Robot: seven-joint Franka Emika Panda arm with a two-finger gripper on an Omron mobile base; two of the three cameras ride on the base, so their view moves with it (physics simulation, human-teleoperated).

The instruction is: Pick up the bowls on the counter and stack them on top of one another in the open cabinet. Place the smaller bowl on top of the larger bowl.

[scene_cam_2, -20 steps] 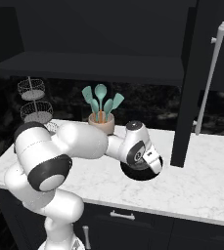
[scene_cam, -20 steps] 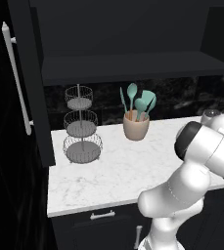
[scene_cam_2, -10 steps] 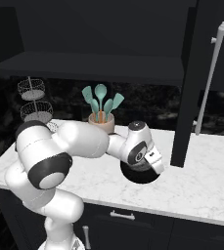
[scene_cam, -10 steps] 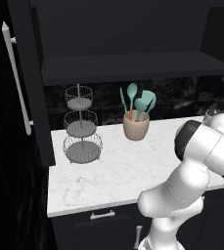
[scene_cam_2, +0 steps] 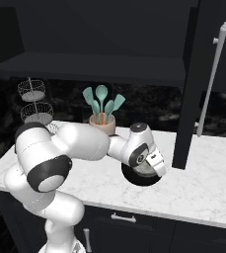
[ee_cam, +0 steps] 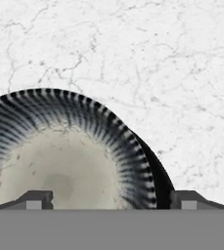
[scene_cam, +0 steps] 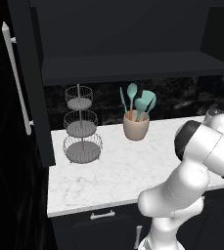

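A round bowl (ee_cam: 59, 161) with a dark striped rim and a pale speckled inside lies on the white marble counter (ee_cam: 157, 58). My gripper (ee_cam: 113, 200) hangs straight over it, open wide. One fingertip (ee_cam: 35, 199) is above the bowl's inside and the other stands just outside its rim. From the right base the bowl (scene_cam_2: 140, 180) is a dark disc under my gripper (scene_cam_2: 144, 172). The open cabinet's dark shelf (scene_cam_2: 94, 66) runs above the counter (scene_cam_2: 198, 185). A second bowl is out of view.
A tan cup of teal utensils (scene_cam_2: 102, 114) stands just behind the bowl, also seen as the cup (scene_cam: 136, 122). A three-tier wire basket stand (scene_cam: 81, 127) is at the counter's left. Cabinet doors with white bar handles (scene_cam: 15, 78) (scene_cam_2: 212, 79) flank the shelf.
My hand has eased slightly lower and to the right over the bowl. The bowl has shifted slightly toward the counter's front edge.
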